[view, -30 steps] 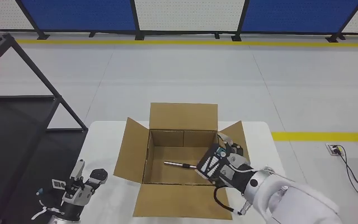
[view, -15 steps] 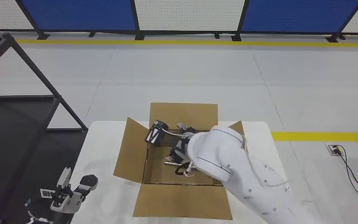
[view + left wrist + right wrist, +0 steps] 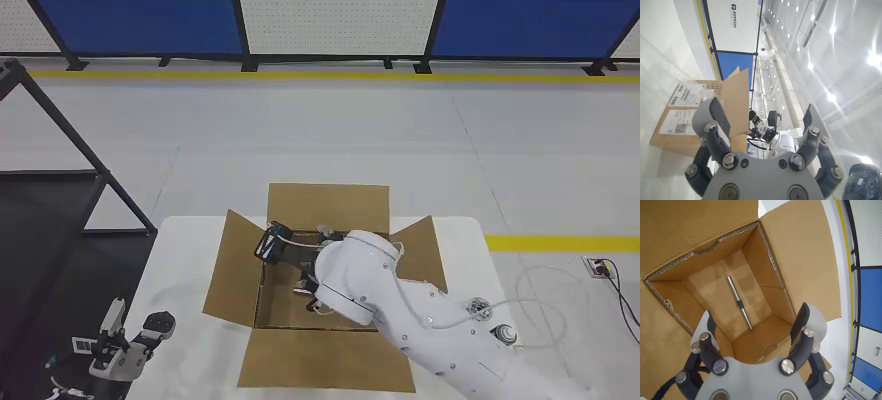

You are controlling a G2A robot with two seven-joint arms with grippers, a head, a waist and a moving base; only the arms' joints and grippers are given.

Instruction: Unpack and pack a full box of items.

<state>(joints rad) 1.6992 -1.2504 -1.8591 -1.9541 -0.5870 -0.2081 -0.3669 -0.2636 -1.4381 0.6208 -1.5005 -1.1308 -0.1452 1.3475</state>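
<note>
The open box (image 3: 327,206) sits mid-frame on the desk (image 3: 180,300), and unpacking seems near its end: one metal rod (image 3: 739,303) lies on the box floor. The right jaws, apart and empty above it, must drop and straddle the rod; the left jaws, lower left, gape idle.

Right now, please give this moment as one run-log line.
right gripper open, above open box | left gripper open, empty, outside box | metal rod lying on box floor
</note>
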